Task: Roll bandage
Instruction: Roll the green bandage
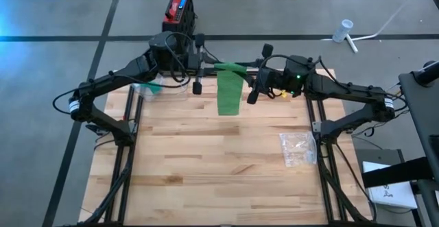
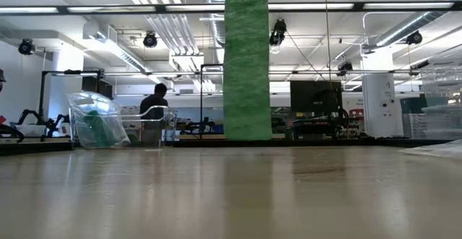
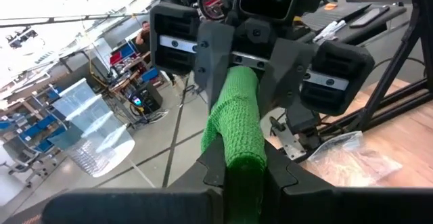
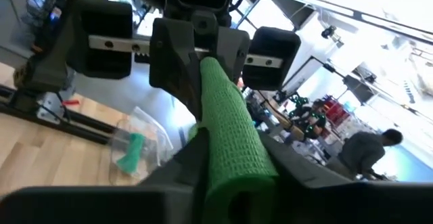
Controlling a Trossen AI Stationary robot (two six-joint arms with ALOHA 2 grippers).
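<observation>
Green bandage [image 1: 229,92] hangs unrolled between left tool [image 1: 200,67] and right tool [image 1: 255,76], both clamped on it; rolling barely begun.

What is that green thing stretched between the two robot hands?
A green bandage spans between left gripper and right gripper; both pinch it, its tail hanging down. The high view shows it.

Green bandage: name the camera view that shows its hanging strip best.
The low view: the green bandage hangs full length, its end near the table. The high view foreshortens it between both pincers. The wrist views show only the pinched stretch.
</observation>
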